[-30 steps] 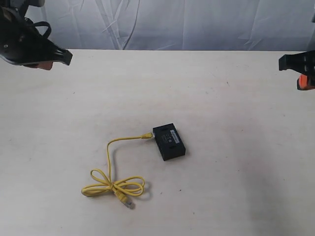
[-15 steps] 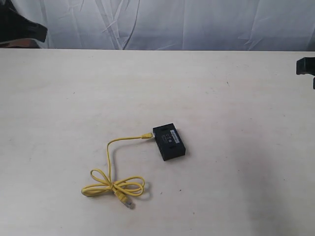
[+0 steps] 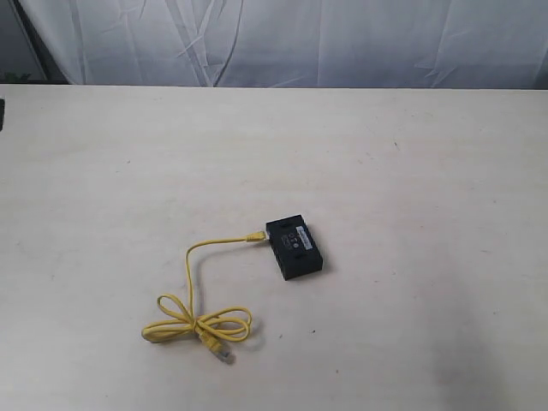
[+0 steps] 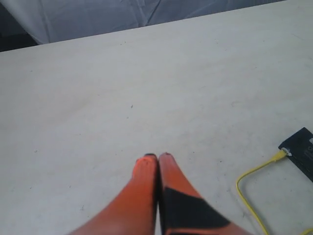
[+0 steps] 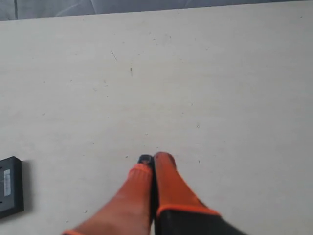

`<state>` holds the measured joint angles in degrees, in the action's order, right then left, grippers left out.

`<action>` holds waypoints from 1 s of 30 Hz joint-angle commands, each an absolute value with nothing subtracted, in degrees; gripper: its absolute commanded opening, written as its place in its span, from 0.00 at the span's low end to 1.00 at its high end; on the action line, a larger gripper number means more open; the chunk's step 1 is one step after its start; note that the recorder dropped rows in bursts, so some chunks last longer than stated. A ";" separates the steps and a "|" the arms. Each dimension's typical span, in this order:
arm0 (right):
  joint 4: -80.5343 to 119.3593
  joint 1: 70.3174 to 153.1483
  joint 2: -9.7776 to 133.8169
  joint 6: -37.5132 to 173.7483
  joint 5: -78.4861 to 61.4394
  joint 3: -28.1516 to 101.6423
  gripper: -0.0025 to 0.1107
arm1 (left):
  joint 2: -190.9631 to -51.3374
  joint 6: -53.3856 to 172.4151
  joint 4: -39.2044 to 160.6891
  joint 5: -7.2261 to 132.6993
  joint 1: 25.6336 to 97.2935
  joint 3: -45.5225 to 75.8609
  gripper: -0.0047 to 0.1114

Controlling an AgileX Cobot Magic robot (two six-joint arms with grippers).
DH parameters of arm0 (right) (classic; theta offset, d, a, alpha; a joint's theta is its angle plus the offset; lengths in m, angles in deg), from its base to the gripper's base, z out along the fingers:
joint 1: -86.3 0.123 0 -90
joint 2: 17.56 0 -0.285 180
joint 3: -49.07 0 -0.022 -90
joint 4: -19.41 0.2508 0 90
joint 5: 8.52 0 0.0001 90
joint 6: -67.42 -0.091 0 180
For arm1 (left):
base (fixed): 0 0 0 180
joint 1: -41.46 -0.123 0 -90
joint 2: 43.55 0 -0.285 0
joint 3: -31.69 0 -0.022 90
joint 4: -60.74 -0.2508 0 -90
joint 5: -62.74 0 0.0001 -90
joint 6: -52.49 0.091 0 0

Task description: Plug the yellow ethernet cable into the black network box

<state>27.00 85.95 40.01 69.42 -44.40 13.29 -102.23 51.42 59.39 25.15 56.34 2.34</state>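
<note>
Your left fingers [image 4: 144, 186] and right fingers [image 5: 171, 181] press together, empty; cable [image 3: 199, 324] meets box [image 3: 294, 247] at its left end, nearer left arm.

Yellow cable [image 3: 199, 325] end against black box [image 3: 294, 247]

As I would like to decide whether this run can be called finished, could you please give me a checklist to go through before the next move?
1. One end of the yellow ethernet cable meets the side of the black network box: ok.
2. That plug fully seated in its port: cannot tell, too small to see.
3. The free plug lies loose on the table, beside the coiled loops: ok.
4. Left gripper shut and holding nothing: ok.
5. Right gripper shut and holding nothing: ok.
6. No gripper close to the box in the exterior view: ok.
</note>
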 commanded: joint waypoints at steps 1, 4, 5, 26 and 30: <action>25.43 85.80 34.34 69.39 -44.24 10.33 0.02 | -96.34 51.14 59.94 27.17 56.32 -1.71 0.04; 25.44 85.80 30.74 69.28 -44.24 8.10 0.02 | -92.68 51.14 59.94 28.24 56.32 -3.78 0.04; 25.44 85.80 29.68 69.28 -44.24 7.71 0.02 | -91.83 51.14 59.94 28.48 56.32 -4.27 0.04; 24.57 85.80 5.38 69.28 -45.57 0.74 0.02 | -79.10 51.14 59.78 31.41 56.32 -10.36 0.04; 24.58 85.80 5.38 69.28 -45.68 0.74 0.02 | -79.09 51.14 59.65 31.56 56.32 -10.36 0.04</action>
<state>24.55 85.95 5.65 69.30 -46.52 1.05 -79.57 51.42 59.39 30.39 56.34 -10.15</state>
